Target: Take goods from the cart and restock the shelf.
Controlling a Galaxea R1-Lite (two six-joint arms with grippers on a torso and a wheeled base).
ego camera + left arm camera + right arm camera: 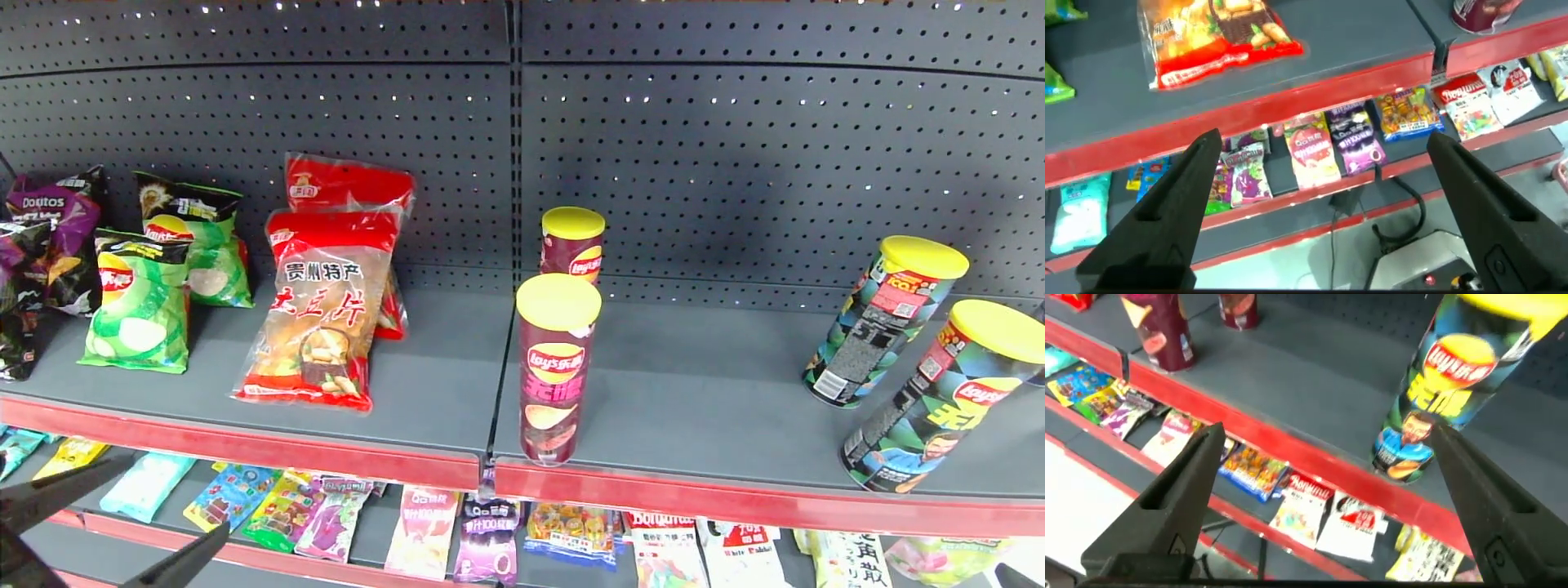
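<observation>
Grey shelf (694, 384) stands part bare; red snack bag (314, 327) left, maroon can (558, 367) centre at near edge, teal can (939, 400) right, faced outward, likely for display; left pincer (1323, 140) and right pincer (1327, 431) wide open, empty, low before the lip.

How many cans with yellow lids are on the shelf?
4. Front maroon can and back maroon can in the middle; rear teal can and front teal can on the right.

Bright, even light. A soft shadow darkens the pegboard (735, 188), whose holes glint. The shelf edge (245, 445) bows in the head view
</observation>
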